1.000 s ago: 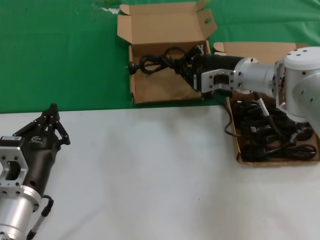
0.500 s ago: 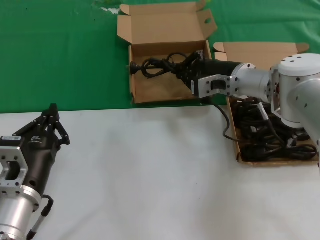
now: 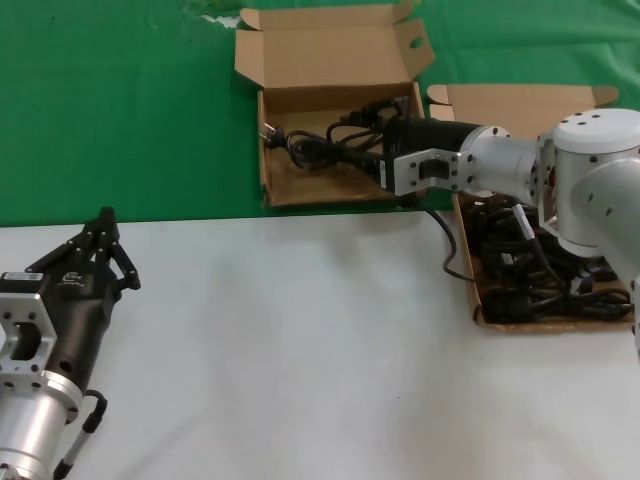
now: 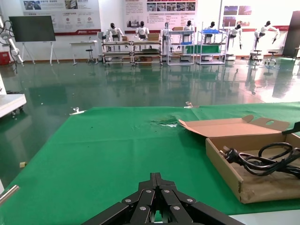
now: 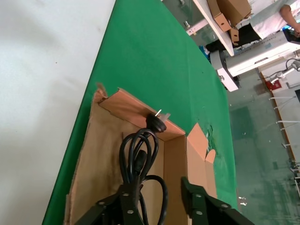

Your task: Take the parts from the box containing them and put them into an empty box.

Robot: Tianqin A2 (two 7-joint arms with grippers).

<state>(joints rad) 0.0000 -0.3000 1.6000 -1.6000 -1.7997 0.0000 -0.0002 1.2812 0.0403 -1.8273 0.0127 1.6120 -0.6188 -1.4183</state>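
A: Where is the power cord [image 3: 325,148] lying?
B: Inside the splayed-flap box [image 3: 330,175], ahead of our right gripper [image 3: 385,150], whose fingers are spread around its loops.
A: And our left gripper [image 3: 100,240]?
B: Sitting pinched together, well apart.

Work surface: white table [image 3: 320,350] in front, green cloth [image 3: 120,110] behind it, running far out. Beyond the cloth a large hall with glossy grey-green floor [image 4: 93,93] reflecting light. Far wall [image 4: 112,9] white, hung with posters [image 4: 159,7]. Dark screen on stand [image 4: 32,29] at one side. Metal shelving racks [image 4: 140,49] along the wall, several humanoid figures [image 4: 112,32] standing by them. Bright, even indoor lighting.
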